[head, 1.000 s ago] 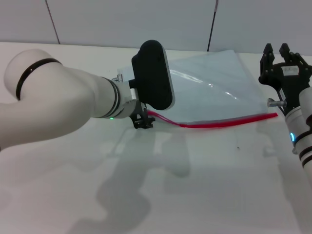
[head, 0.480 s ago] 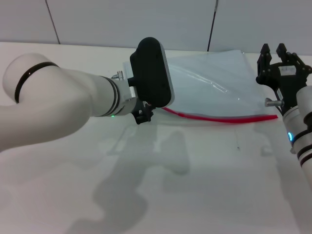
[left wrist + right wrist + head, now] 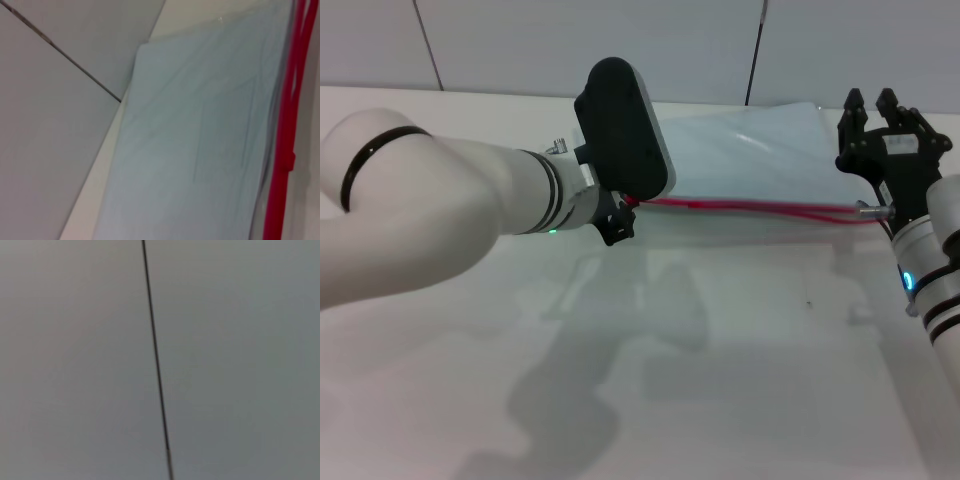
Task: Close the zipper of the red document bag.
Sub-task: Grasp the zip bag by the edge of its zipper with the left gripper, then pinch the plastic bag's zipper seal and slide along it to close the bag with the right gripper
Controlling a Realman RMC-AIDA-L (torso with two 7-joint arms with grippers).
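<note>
The red document bag is a pale blue translucent pouch lying at the back of the white table. Its zipper is a thin red strip stretched straight along the near edge. My left gripper sits at the strip's left end, mostly hidden behind the black wrist housing, and holds that end slightly off the table. In the left wrist view the bag fills much of the frame and the zipper splits into two red lines at one end. My right gripper points forward beside the bag's right end, open and holding nothing.
A grey wall with dark seams rises right behind the table's far edge. The right wrist view shows only that wall and one seam. The right forearm stands along the table's right side.
The left gripper has lifted and drawn back a little with the zipper's left end. The red strip went from a sagging curve to a straight, taut line. The right gripper edged left.
</note>
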